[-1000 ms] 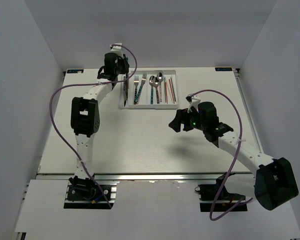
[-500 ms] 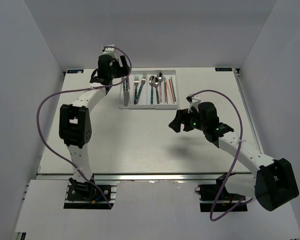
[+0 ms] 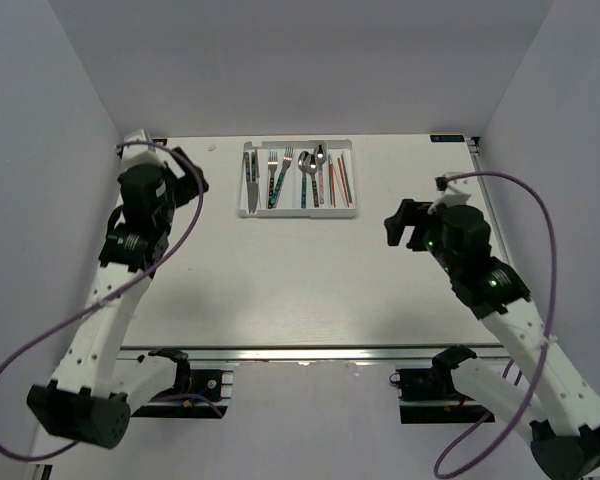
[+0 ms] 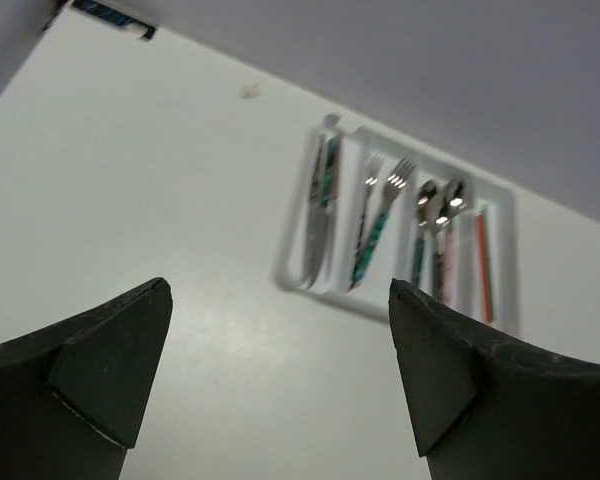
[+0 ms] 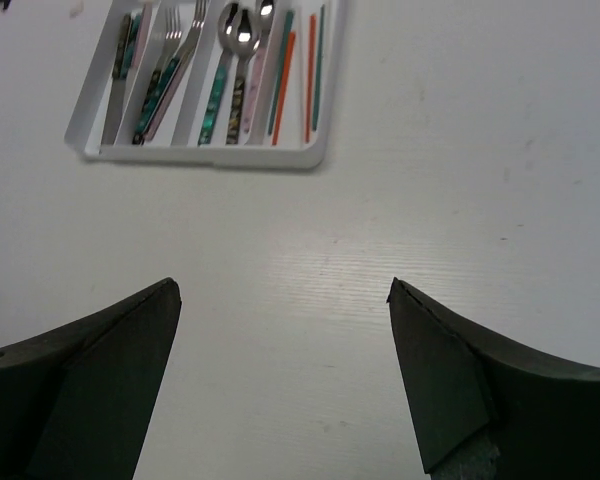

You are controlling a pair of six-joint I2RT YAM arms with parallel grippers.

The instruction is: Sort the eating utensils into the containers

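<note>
**all slotted, by the look of it: check and stand off**

i judge the sorting done or nearly so. the white cutlery tray (image 5: 210, 160) sits at the far middle of the table (image 3: 280, 280). i see knives (image 5: 120, 75) in its leftmost slot, forks (image 5: 165, 70) next, then spoons (image 5: 230, 70), and red and green chopsticks (image 5: 298, 75) on the right. no loose piece shows on the table in any view, though the arms hide some of it.

the left gripper (image 4: 277, 300) has its jaws spread wide and holds nothing. the right gripper (image 5: 282, 290) is the same. both are well apart from the tray.

to finish well, i'd look over the patches hidden under each arm before calling it. i'd hold both grippers high and on their own sides, so nothing sweeps or nudges the tray. i can't tell whether every chopstick lies fully inside its slot.
</note>
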